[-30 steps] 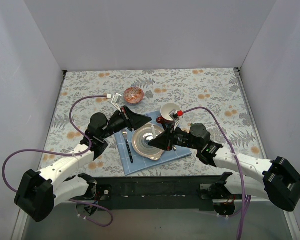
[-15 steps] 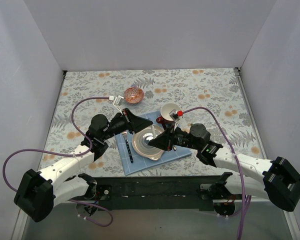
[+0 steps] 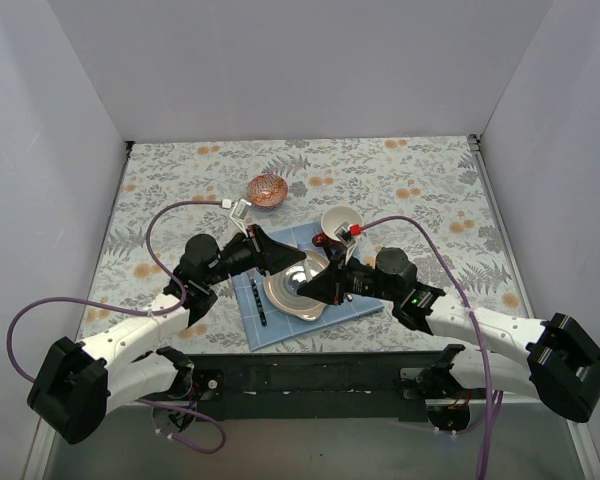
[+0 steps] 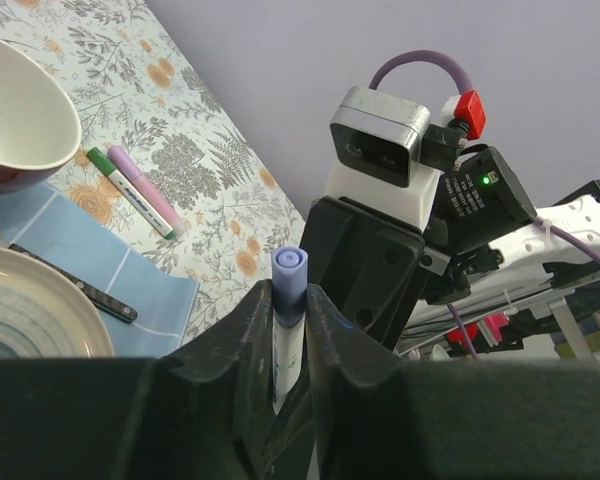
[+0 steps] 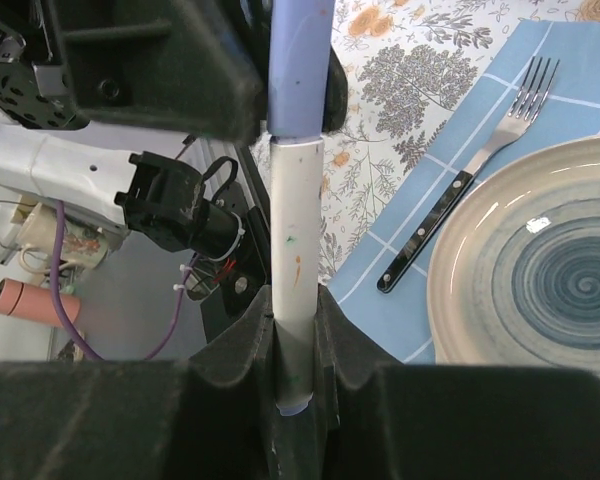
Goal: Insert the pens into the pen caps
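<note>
Two black robot arms meet above the middle of a desk [image 3: 420,190] covered in a floral pattern. The left claw [image 4: 288,300] is opening around a pale purple cap [image 4: 289,278]. The right claw [image 5: 295,300] is closed on a white pen [image 5: 296,220], and the cap meets the pen's far end. The pen barrel carries small green and orange specks, too small to read as writing.

Beneath them lies a blue checked mat [image 3: 280,325] with a striped plate [image 5: 540,270] on it. A dark-handled fork [image 5: 460,185] sits left of the plate and a knife [image 4: 75,285] on its other side.

A green-ended pen [image 4: 100,160] and a pink pen [image 4: 140,190] lie side by side on the desk, off the mat, beside a white bowl [image 4: 25,120]. A copper bowl [image 3: 267,189] sits farther back.

From above, the held pen's white barrel shows between the claws.
</note>
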